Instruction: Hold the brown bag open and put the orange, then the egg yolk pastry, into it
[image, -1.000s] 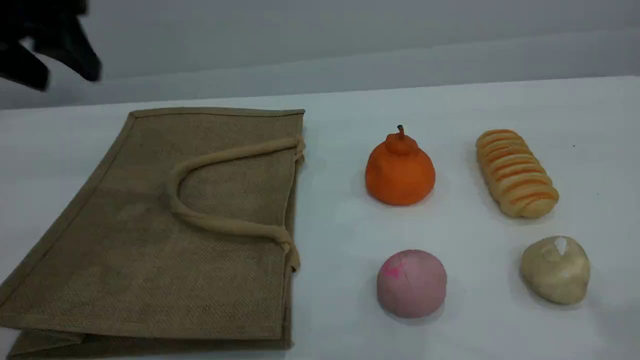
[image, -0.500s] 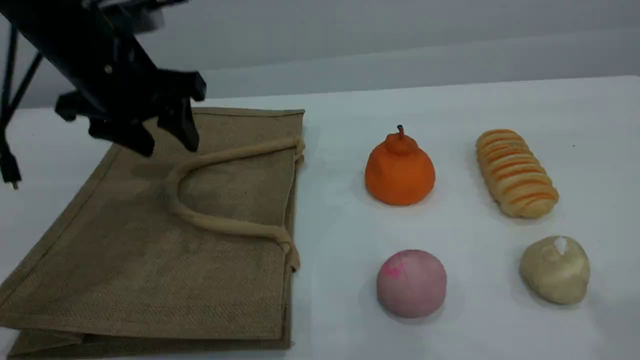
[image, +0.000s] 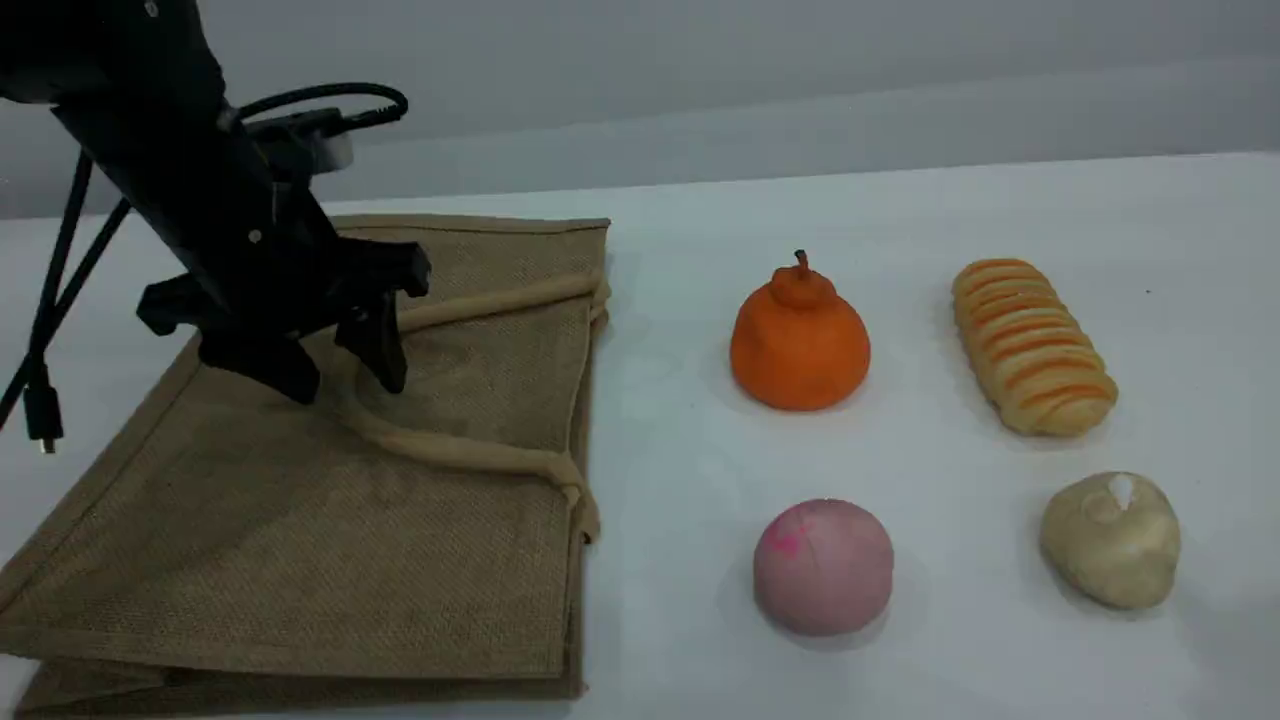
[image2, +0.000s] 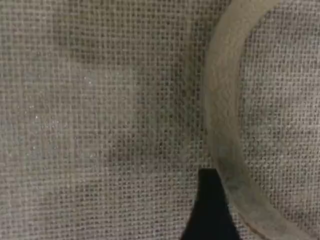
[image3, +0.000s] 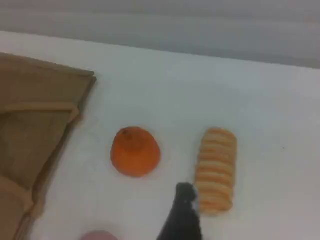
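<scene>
While open, gripper (image: 346, 390) perhaps astride handle (image: 450, 455)

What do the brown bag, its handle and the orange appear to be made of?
The brown bag: coarse matte cloth, likely jute; the left wrist view shows an open grid of threads. Its handle: paler, smoother rope-like cord, perhaps cotton. The orange: dull, slightly faceted skin without shine, so possibly a foam or clay replica; uncertain.

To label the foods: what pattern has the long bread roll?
Orange stripes across the pale golden bread roll, clearest in the scene view.
</scene>
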